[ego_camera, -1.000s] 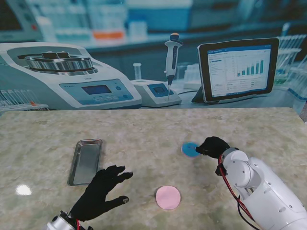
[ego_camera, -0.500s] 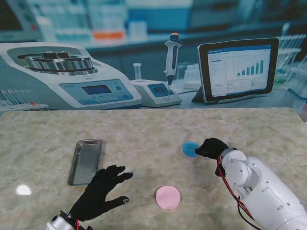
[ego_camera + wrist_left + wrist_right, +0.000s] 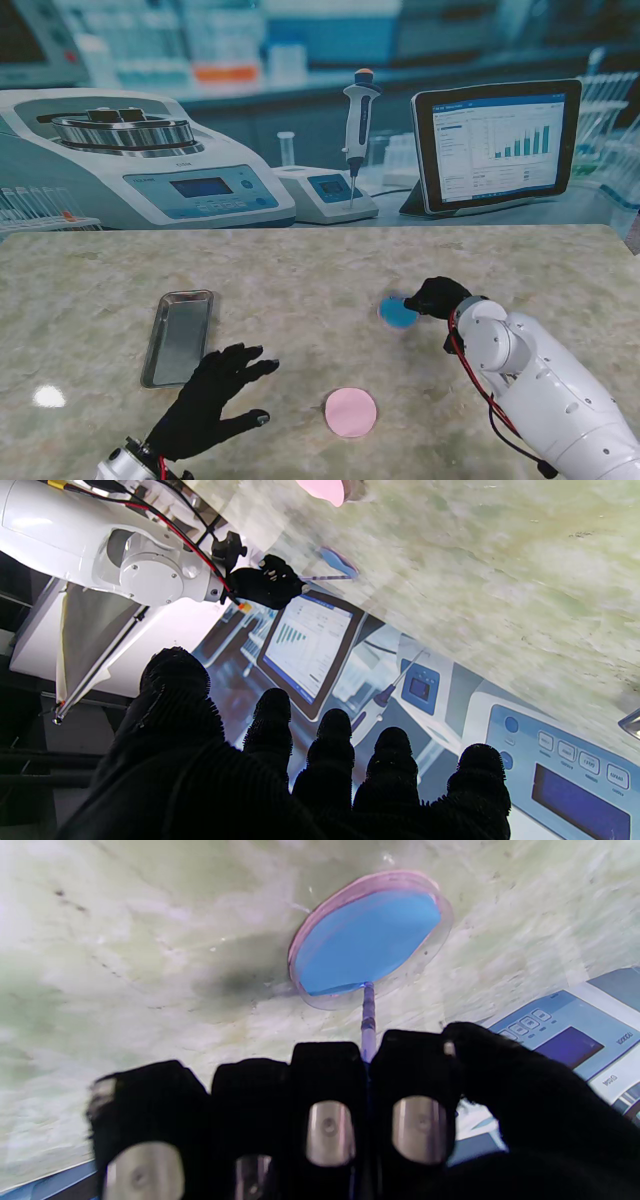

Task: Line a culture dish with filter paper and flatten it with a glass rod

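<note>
Stand view: marbled green-white stone table top (image 3: 300, 270); rectangular shallow metal tray (image 3: 180, 336) at left; round pink disc (image 3: 351, 412) nearer to me, centre; small round clear culture dish lined with blue filter paper (image 3: 397, 313) right of centre, farther from me than the pink disc. Black-gloved right hand (image 3: 436, 297) just beside the dish on its right, fingers curled closed. Black-gloved left hand (image 3: 210, 398) between tray and pink disc, fingers spread, nothing held. Left wrist view: left hand's fingertips (image 3: 334, 727) apart and free; right hand (image 3: 267, 581) seen across the table gripping a thin clear glass rod (image 3: 322, 577) whose tip reaches the blue dish (image 3: 339, 562). Right wrist view: right hand (image 3: 350, 1110) closed on the glass rod (image 3: 368, 1015), the rod passing between two fingers, its tip touching the near edge of the blue paper inside the dish (image 3: 367, 937); paper not yet flat, its near edge bent up off the dish floor.
</note>
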You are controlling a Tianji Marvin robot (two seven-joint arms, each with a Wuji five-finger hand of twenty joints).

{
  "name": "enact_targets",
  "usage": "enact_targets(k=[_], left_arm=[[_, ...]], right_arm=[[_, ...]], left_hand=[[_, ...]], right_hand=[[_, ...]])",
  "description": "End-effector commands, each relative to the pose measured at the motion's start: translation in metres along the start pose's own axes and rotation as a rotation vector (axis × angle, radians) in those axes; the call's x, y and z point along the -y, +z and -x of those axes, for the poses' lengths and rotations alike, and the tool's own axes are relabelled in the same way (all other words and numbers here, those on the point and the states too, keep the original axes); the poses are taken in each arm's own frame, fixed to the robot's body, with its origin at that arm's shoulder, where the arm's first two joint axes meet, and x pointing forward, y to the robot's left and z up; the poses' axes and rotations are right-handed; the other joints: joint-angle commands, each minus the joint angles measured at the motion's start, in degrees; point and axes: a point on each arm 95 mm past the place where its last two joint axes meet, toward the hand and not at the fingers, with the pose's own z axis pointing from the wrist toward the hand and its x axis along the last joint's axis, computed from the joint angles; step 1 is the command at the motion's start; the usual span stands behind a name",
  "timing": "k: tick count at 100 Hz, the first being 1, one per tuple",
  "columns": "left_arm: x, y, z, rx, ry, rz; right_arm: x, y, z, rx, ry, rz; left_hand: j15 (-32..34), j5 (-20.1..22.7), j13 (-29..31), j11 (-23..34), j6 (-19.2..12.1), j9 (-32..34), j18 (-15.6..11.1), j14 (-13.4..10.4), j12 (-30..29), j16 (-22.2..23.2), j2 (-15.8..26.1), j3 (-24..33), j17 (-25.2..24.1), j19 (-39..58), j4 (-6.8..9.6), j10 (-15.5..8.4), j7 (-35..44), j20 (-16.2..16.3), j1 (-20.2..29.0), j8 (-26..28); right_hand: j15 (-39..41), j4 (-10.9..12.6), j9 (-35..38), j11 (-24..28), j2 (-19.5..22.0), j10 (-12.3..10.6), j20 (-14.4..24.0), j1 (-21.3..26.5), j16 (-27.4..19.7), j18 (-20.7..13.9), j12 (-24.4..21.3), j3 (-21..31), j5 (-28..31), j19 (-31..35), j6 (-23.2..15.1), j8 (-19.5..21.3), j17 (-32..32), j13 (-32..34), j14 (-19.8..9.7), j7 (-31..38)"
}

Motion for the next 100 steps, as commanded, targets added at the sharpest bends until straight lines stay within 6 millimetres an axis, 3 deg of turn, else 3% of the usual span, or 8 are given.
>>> enact_targets(k=[1, 27, 50, 100], left_arm=[[-0.001, -0.001, -0.001, 0.002, -0.003, 0.006], [-0.001, -0.001, -0.002, -0.001, -0.011, 0.0], [-0.003, 0.0, -0.003, -0.005, -0.018, -0.001], [-0.002, 0.0, -0.004, -0.005, -0.014, 0.002]], right_arm=[[0.006, -0.007, -0.004, -0.013, 0.01, 0.0], [0.009, -0.035, -0.006, -0.026, -0.014, 0.0], [0.015, -0.047, 0.001, -0.005, -0.031, -0.014], [0.014, -0.019, 0.004, 0.015, -0.056, -0.07]], left_hand=[[-1.0, -1.4, -1.6, -1.4, -1.7, -2.3, -2.0, -2.2, -1.1, -0.8, 1.7, -1.5, -0.1, -3.1, 1.34, -2.0, 0.6, -2.3, -0.1, 0.4], [-1.0, -1.4, -1.6, -1.4, -1.7, -2.3, -2.0, -2.2, -1.0, -1.0, 1.8, -1.5, -0.1, -3.2, 1.33, -1.9, 0.6, -2.7, -0.1, 0.4], [-1.0, -1.4, -1.6, -1.4, -1.7, -2.3, -2.1, -2.2, -1.0, -1.0, 1.8, -1.4, -0.1, -3.2, 1.35, -1.9, 0.6, -2.8, 0.0, 0.4], [-1.0, -1.3, -1.6, -1.4, -1.6, -2.2, -2.0, -2.3, -1.0, -1.0, 1.8, -1.5, 0.0, -3.2, 1.34, -1.9, 0.5, -3.1, 0.0, 0.4]], right_hand=[[6.4, 1.3, 3.9, 11.6, 0.6, -1.4, 1.7, -1.2, 2.0, 0.6, 1.1, 0.1, 4.2, 17.8, 5.2, 0.1, 2.5, 1.3, -7.6, 4.0], [6.4, 1.1, 3.9, 11.6, 0.9, -1.4, 1.6, -1.1, 1.9, 0.6, 1.1, -0.2, 4.2, 17.8, 5.2, 0.1, 2.5, 1.3, -7.6, 4.0], [6.3, 1.0, 3.9, 11.6, 1.0, -1.4, 1.6, -0.9, 1.9, 0.5, 1.1, -0.5, 4.2, 17.8, 5.2, 0.1, 2.5, 1.3, -7.7, 4.0], [6.4, 1.1, 3.9, 11.6, 1.0, -1.4, 1.7, -0.9, 1.9, 0.4, 1.1, -0.6, 4.2, 17.8, 5.2, 0.1, 2.5, 1.3, -7.9, 4.0]])
